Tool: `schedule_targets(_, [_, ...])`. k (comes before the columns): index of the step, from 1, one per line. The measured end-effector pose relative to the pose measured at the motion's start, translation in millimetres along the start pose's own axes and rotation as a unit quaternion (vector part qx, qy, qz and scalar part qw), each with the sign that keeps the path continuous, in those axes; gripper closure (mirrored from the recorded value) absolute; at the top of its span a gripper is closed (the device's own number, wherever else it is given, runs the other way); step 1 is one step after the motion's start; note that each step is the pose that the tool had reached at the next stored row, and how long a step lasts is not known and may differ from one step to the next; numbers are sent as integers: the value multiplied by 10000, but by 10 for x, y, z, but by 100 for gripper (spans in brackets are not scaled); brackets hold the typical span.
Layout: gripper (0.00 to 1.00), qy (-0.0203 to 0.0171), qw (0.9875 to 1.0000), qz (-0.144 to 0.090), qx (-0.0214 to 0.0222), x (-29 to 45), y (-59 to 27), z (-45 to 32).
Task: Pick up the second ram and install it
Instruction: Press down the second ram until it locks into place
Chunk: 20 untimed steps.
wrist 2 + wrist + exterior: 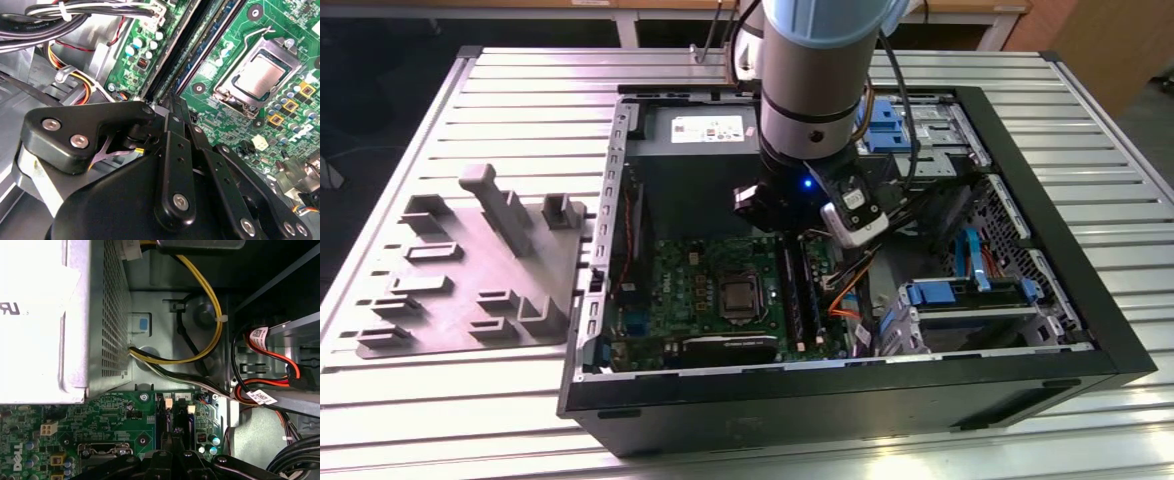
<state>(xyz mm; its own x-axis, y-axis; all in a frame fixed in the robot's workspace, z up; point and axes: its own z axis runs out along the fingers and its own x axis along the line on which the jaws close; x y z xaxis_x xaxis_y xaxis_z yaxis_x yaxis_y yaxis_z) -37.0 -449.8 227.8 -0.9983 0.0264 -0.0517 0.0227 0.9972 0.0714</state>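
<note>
Two long dark memory sticks stand side by side in the slots of the green motherboard [707, 300]. The second ram [182, 42] is the strip that runs away from my fingertips; it also shows in the exterior view [793, 288]. My gripper [171, 101] is shut, its black fingers [175, 145] pressed together, with the tips over the end of that stick. In the first wrist view the gripper [170, 442] sits at the slot ends. I cannot tell whether the tips touch the stick. The silver-topped processor [262, 75] lies beside the slots.
The open computer case [1067, 310] lies on a slatted metal table. Bundled cables [210, 315], a power supply [45, 315] and blue drive brackets [947, 292] crowd the space around the arm [807, 100]. A grey fixture plate [467, 270] rests at the exterior view's left.
</note>
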Motion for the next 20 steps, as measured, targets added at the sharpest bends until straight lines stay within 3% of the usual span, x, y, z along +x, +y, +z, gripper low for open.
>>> schedule_targets(20, [90,0,10000,0,4,4,-5,74])
